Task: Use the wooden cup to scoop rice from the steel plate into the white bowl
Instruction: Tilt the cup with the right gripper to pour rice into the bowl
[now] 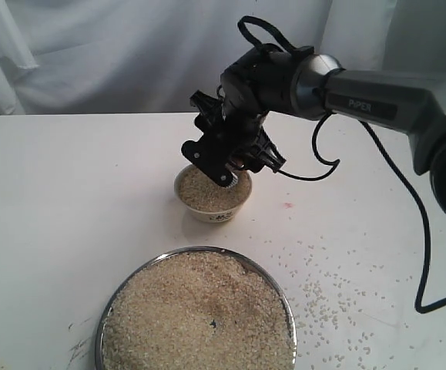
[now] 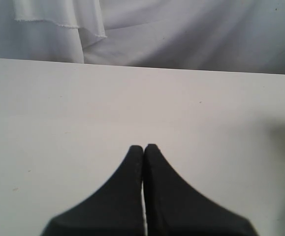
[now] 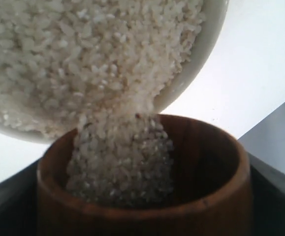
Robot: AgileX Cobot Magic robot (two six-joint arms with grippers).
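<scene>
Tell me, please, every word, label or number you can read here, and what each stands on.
"PiPER": on the grey casing of the right arm.
The dark mark on the side of the white bowl: too small and blurred to read.
Both wrist views: no text.

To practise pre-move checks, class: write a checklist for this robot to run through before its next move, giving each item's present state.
1. Grip: right gripper clamps wooden cup: ok.
2. Aim: cup tipped over white bowl: ok; rice bridges cup and bowl.
3. Cup emptied: not ok; grains inside.
4. Room in bowl: cannot tell; looks nearly full.
5. Supply: steel plate heaped for another scoop: ok.
6. Spills: not ok; loose grains lie on table right of plate.
</scene>
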